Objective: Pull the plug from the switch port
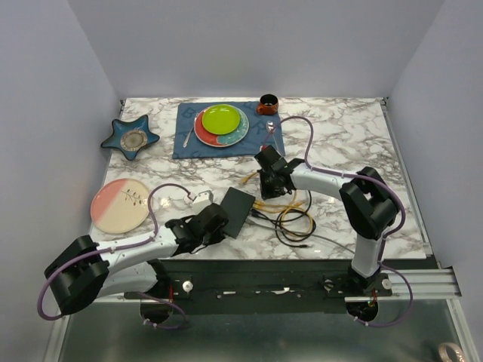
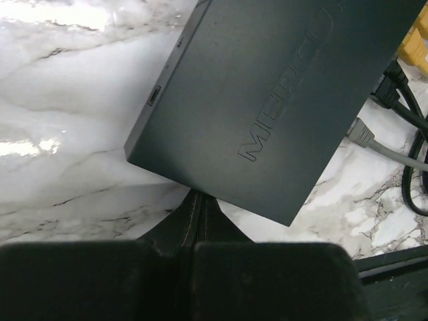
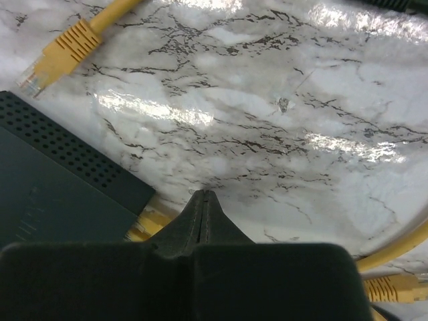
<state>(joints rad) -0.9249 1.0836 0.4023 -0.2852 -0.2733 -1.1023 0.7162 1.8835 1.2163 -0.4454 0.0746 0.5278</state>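
Note:
The switch [image 1: 236,211] is a flat matte-black box lying near the table's front. It fills the upper left wrist view [image 2: 267,100]. My left gripper [image 1: 213,224] is shut and empty, with its fingertips [image 2: 198,199] at the switch's near short edge. A grey plug [image 2: 361,132] and black plugs [image 2: 386,93] sit at the switch's right edge. My right gripper [image 1: 272,179] is shut and empty, just right of the switch above bare marble [image 3: 204,195]. The switch corner [image 3: 60,194] shows at the left, with a yellow plug [image 3: 148,224] against its edge. A loose yellow plug [image 3: 57,57] lies apart.
Yellow and black cables [image 1: 290,215] coil right of the switch. A blue mat [image 1: 189,139] holds a green plate [image 1: 220,119] at the back. An orange cup [image 1: 267,103], a blue star dish [image 1: 130,137] and a pink plate [image 1: 119,205] stand around.

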